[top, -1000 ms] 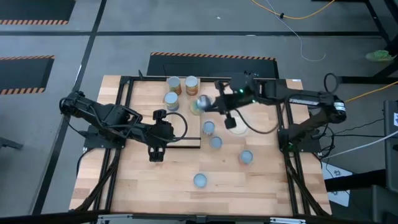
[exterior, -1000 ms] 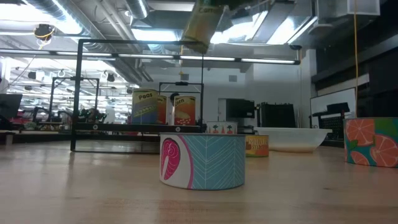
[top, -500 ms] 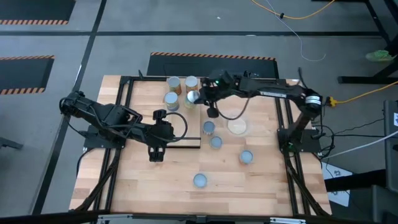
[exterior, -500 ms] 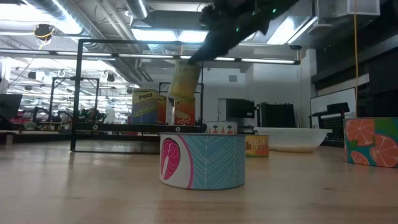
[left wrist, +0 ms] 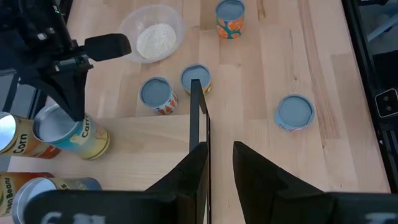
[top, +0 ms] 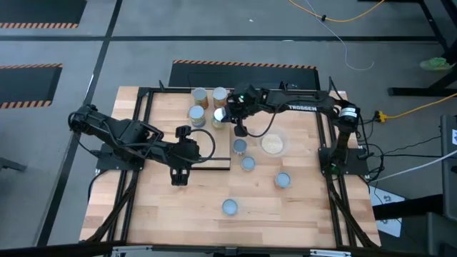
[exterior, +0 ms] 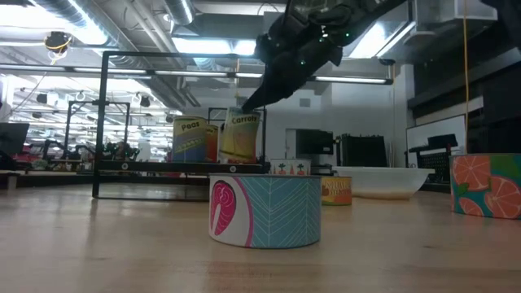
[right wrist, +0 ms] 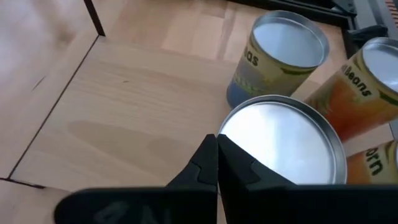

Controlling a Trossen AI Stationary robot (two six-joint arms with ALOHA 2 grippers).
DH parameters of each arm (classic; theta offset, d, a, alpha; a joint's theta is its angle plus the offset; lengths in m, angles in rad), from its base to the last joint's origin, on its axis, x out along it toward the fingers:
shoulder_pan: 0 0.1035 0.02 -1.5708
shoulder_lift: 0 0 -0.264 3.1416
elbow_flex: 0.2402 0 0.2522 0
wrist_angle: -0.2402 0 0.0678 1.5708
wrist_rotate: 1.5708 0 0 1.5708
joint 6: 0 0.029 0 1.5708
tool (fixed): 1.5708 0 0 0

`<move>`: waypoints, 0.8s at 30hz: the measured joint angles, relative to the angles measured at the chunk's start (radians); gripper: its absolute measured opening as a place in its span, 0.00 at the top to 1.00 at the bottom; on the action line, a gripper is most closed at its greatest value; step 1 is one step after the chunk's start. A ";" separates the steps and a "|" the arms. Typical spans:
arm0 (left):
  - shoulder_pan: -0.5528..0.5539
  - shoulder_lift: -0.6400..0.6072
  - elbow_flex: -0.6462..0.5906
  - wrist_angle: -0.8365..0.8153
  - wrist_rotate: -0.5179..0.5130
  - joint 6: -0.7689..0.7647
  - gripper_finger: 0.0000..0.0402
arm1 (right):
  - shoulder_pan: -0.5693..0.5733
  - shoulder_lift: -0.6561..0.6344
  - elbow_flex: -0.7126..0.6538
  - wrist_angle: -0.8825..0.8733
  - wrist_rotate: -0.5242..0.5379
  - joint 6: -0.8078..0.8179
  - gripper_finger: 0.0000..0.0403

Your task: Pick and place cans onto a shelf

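Observation:
My right gripper (top: 228, 114) is shut on the rim of a silver-topped "Carrots" can (top: 219, 114) and holds it at the level of the shelf (top: 161, 114), beside three cans (top: 199, 95). The right wrist view shows its closed tips (right wrist: 216, 138) on that can (right wrist: 283, 146), near a peas can (right wrist: 280, 53). In the low view the can (exterior: 240, 137) stands upright under the gripper (exterior: 248, 104). My left gripper (top: 178, 176) hovers at the shelf's front bar (left wrist: 198, 112), fingers (left wrist: 186, 177) slightly apart. Several cans (top: 239, 146) stand on the table.
A clear bowl (top: 271, 145) with beige contents sits right of the shelf. A teal can (exterior: 264, 210) stands nearest the front edge, an orange-printed one (exterior: 486, 185) to the right. A tall black frame (top: 143, 91) surrounds the work area.
My right gripper has carried the carrots can left and down, from high near the bowl to the shelf beside the other cans. The left arm has not moved.

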 joint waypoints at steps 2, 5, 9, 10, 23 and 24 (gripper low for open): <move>0.000 0.000 0.000 0.000 0.000 0.000 0.83 | -0.003 0.002 0.000 0.003 0.001 0.000 1.00; 0.000 0.000 0.000 0.000 0.000 0.000 0.83 | -0.006 0.002 0.000 0.007 0.002 0.000 1.00; 0.000 0.000 0.000 0.000 0.000 0.000 0.83 | -0.008 0.002 0.000 0.007 0.002 0.000 1.00; 0.000 0.000 0.000 0.000 0.000 0.000 0.83 | -0.008 0.002 0.000 0.006 0.002 0.000 0.99; 0.000 0.000 0.000 0.000 0.000 0.000 0.83 | -0.008 0.002 0.000 0.005 0.002 0.000 0.99; 0.000 0.000 0.000 0.000 0.000 0.000 0.83 | -0.008 0.002 0.000 0.005 0.002 0.000 0.99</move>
